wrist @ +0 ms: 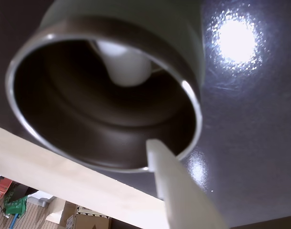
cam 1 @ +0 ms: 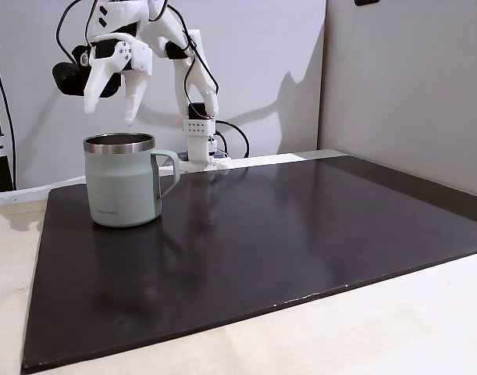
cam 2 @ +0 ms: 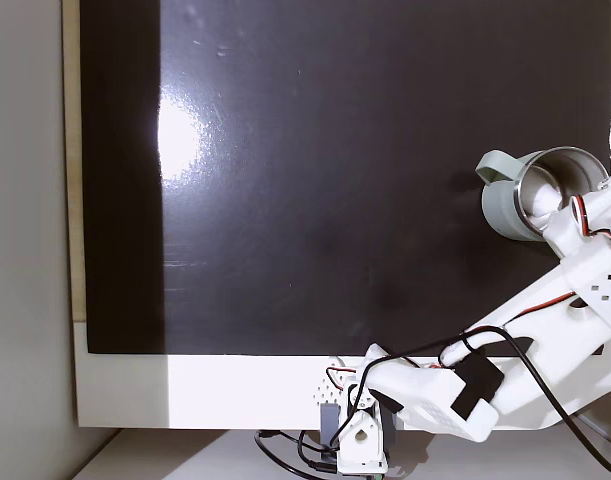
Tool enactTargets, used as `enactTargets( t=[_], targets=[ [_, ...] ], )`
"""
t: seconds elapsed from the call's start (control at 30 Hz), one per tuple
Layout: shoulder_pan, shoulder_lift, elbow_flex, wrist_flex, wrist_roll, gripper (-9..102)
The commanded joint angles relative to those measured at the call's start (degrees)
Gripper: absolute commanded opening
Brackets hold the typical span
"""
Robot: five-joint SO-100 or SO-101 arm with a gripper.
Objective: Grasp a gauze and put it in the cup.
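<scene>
The gripper (cam 1: 111,100) hangs just above the cup (cam 1: 125,181), fingers spread and holding nothing. In the wrist view one finger (wrist: 176,183) points at the steel rim (wrist: 21,121), and the gauze (wrist: 126,64) lies inside the cup on its bottom. The cup stands at the far left of the dark mat (cam 1: 261,250) in a fixed view, handle (cam 1: 169,173) to the right. The job looks done. The risk I see is a fingertip catching the rim on withdrawal and tipping the cup, spilling the gauze.
</scene>
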Motion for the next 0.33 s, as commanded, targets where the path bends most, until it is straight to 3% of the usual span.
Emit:
enactTargets(
  t=[0.0, 0.3],
  targets=[
    [-0.8, 1.2, -3.2, 0.3, 0.1, 37],
    [-0.9, 1.8, -3.2, 0.5, -0.1, 37]
  ],
)
